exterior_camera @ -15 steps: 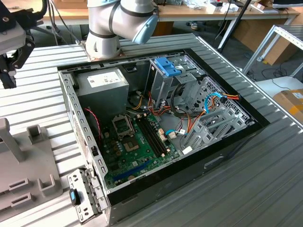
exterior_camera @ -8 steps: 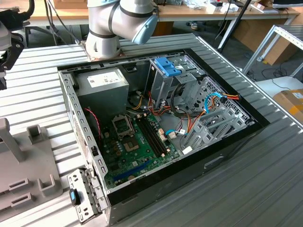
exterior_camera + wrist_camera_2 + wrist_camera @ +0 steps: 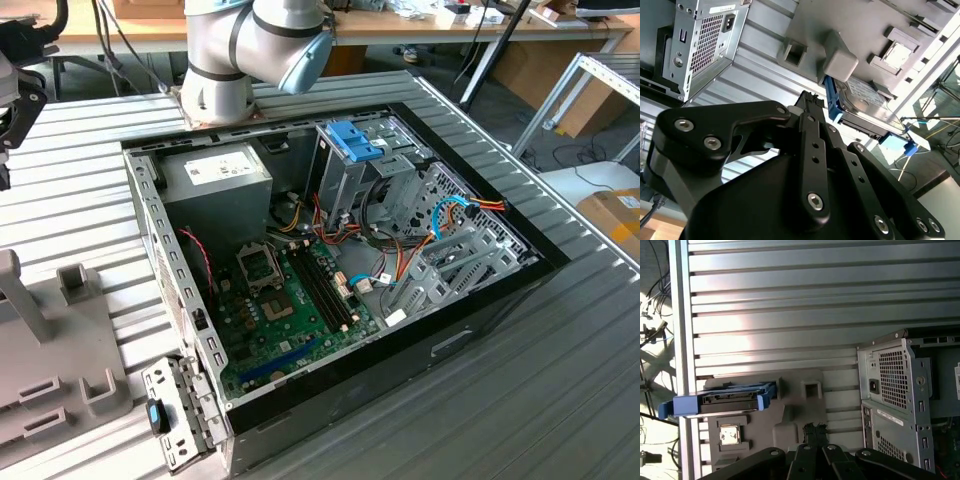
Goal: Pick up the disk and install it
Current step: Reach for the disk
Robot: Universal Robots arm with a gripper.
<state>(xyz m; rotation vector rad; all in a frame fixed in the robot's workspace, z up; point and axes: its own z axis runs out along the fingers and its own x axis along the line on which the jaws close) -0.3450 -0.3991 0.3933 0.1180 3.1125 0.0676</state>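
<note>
Since the disk [image 3: 732, 401] stands on edge in the grey fixture [image 3: 800, 405] near the edge of the worktop [image 3: 815, 300], apart from the gripper [image 3: 815, 431], which looks closed and empty, the jaws should open wide and square up to its faces.

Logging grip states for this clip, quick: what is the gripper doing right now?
Gripper: closed, holding nothing; the disk stands in the grey holder, apart from it.
</note>
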